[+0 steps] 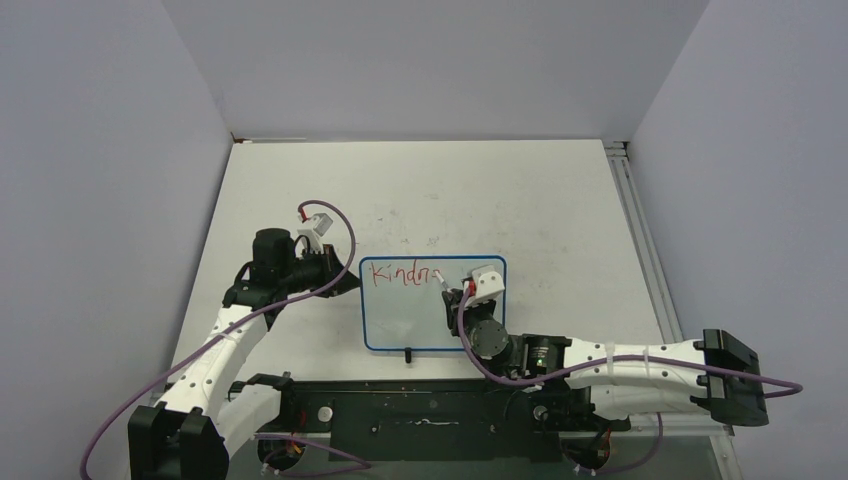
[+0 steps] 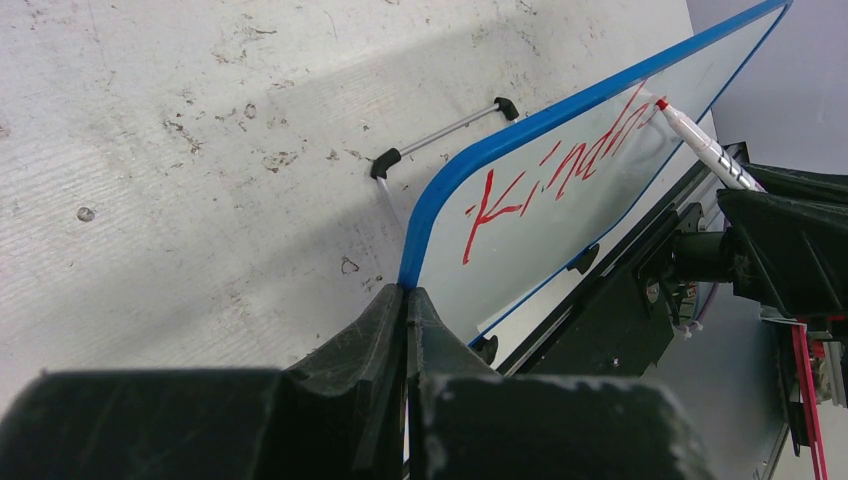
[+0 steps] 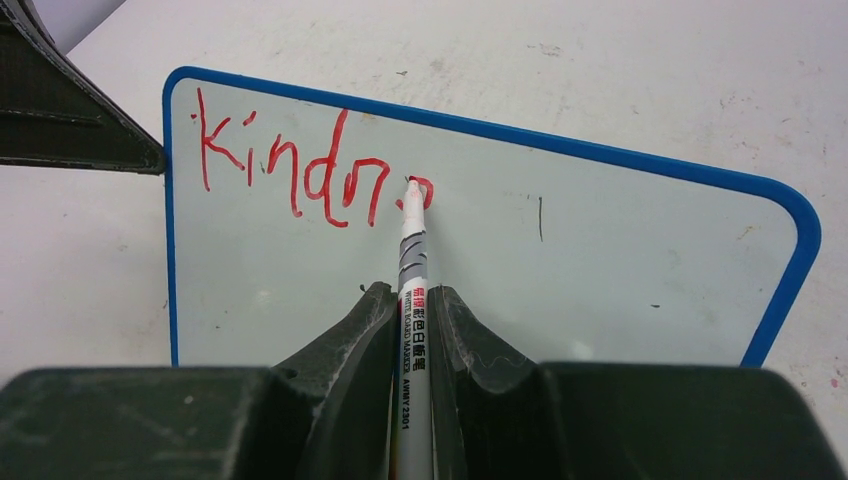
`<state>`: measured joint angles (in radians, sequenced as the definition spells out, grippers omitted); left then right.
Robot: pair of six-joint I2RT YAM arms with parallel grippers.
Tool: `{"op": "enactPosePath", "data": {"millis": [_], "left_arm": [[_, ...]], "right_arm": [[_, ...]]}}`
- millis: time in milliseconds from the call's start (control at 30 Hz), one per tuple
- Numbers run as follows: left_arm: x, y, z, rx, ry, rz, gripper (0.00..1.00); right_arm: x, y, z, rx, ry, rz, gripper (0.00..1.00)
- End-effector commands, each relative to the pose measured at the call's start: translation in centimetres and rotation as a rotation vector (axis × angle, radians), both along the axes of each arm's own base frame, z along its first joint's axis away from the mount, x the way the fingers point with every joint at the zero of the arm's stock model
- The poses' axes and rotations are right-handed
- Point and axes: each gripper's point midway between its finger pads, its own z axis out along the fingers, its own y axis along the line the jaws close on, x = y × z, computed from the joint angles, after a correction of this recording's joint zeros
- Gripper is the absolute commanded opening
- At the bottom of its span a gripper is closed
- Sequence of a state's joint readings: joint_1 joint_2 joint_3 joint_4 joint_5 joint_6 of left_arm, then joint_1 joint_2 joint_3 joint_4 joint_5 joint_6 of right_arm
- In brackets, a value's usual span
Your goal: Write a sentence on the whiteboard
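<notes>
The whiteboard (image 1: 420, 322), white with a thin blue frame, stands tilted on the table between the arms. Red letters "Kindn" (image 3: 290, 170) run along its top, followed by a small fresh stroke. My right gripper (image 3: 412, 292) is shut on a white board marker (image 3: 412, 245), whose red tip touches the board just after the last letter. In the top view this gripper (image 1: 455, 292) hovers over the board's upper middle. My left gripper (image 2: 407, 292) is shut on the blue frame (image 2: 420, 225) at the board's left edge, near the top-left corner (image 1: 347, 277).
A thin metal bar with black ends (image 2: 440, 133) sticks out from the board's far long edge, and a small black clip (image 1: 407, 353) sits at its near edge. The black base rail (image 1: 430, 415) runs along the table front. Grey walls enclose the scuffed tabletop (image 1: 540, 200).
</notes>
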<state>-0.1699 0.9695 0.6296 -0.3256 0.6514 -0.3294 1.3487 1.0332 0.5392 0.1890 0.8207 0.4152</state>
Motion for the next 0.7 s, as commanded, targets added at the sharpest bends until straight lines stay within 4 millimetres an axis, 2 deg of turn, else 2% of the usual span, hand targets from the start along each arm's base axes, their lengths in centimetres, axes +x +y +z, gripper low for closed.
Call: {"op": "enactPosePath", "data": {"millis": [0,667], "left_arm": [[0.1,-0.9,2.2,-0.032,-0.058,-0.045,0.00],[0.1,-0.9,2.2,-0.033,-0.060,-0.045,0.00]], "right_arm": [[0.4,0.5,0.9,0.015,-0.008,-0.002,0.05],[-1.2,0.0,-2.0,-0.001,0.057,0.009,0.05]]}}
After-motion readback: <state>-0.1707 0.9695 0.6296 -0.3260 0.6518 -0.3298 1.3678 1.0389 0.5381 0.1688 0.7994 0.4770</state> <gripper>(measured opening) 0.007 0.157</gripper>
